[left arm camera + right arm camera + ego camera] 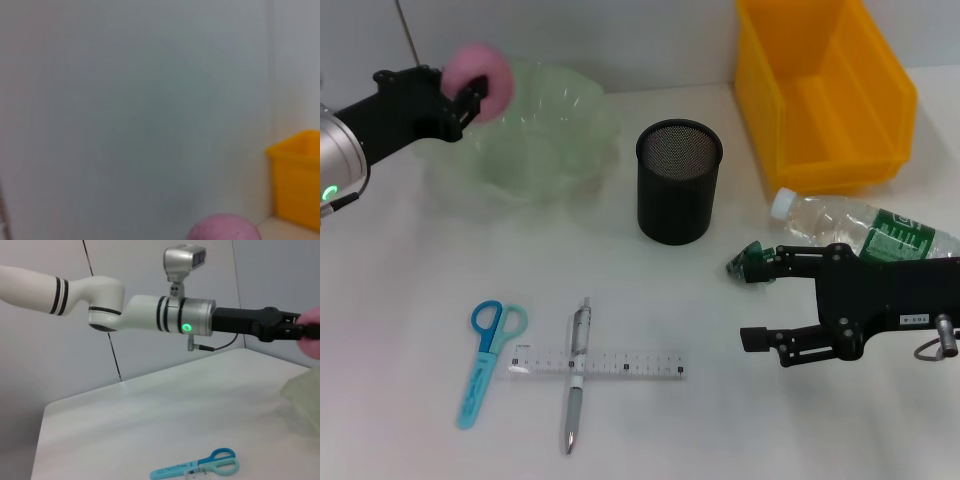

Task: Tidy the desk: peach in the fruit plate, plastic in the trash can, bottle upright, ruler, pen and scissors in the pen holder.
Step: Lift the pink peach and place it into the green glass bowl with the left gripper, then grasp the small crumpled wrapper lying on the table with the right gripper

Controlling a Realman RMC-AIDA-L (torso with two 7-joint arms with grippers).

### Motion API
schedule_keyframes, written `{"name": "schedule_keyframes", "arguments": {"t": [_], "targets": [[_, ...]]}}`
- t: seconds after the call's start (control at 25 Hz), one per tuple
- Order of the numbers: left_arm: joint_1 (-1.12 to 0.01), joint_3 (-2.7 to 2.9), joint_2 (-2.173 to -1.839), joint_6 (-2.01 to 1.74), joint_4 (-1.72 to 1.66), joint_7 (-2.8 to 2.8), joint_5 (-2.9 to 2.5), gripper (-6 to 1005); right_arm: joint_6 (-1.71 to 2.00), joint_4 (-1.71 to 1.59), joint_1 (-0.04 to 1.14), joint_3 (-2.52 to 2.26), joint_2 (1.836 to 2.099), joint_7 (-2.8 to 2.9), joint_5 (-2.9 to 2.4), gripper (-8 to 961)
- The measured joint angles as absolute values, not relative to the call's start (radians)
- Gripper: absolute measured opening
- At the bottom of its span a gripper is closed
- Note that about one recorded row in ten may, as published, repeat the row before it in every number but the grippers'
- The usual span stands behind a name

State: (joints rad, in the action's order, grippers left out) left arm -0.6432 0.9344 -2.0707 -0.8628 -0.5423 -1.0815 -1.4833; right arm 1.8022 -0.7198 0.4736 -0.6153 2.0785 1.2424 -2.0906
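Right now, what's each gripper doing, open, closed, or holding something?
Left gripper: closed on the peach, above the fruit plate.
Right gripper: open, holding nothing, beside the bottle.

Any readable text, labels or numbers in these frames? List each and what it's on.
None can be read.
Bottle, lying on its side: green label with white print, too blurred to read.
Ruler: tick marks and tiny figures, too small to read.
Scissors: lettering along the blue blade cover, too blurred to read.
Right hand: small white sticker on the arm behind it, illegible.
Pen, pen holder: no text visible.
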Motion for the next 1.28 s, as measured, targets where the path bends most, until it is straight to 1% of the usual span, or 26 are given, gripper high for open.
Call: {"name": "schedule_keyframes", "arguments": {"t": [0.08,0.28,0.52,0.68,0.84,0.96,1.16,1.28], "targets": [[-0.651,0.945,-2.071,-0.836,-0.538,-1.084,-1.486,277,1.802,-0.720,0.474,-0.616,2.078,1.242,-2.091,822],[-0.656,0.954,-2.071,-0.819,-0.531,-1.079,-1.485,370,1.802,-0.719,0.477,-0.619,2.079,1.243,-2.091,821],[-0.660,0.954,-2.072,-0.815,-0.526,-1.079,-1.483,616,1.799,-0.719,0.477,-0.629,2.078,1.243,-2.089,821],[-0.662,0.957,-2.072,-0.822,-0.525,-1.078,-1.482,819,1.797,-0.720,0.477,-0.629,2.079,1.243,-2.085,821],[-0.659,0.961,-2.073,-0.830,-0.526,-1.082,-1.482,815,1.796,-0.723,0.477,-0.619,2.079,1.254,-2.078,821],[-0.624,0.964,-2.071,-0.929,-0.532,-1.088,-1.482,813,1.795,-0.763,0.469,-0.612,2.077,1.339,-2.038,821],[-0.492,1.016,-2.065,-1.238,-0.584,-1.060,-1.490,813,1.767,-1.019,0.464,-0.631,2.075,1.668,-2.031,820],[-0.410,1.071,-2.066,-1.324,-0.618,-1.056,-1.489,813,1.781,-1.220,0.488,-0.677,2.069,1.901,-2.110,820]]}}
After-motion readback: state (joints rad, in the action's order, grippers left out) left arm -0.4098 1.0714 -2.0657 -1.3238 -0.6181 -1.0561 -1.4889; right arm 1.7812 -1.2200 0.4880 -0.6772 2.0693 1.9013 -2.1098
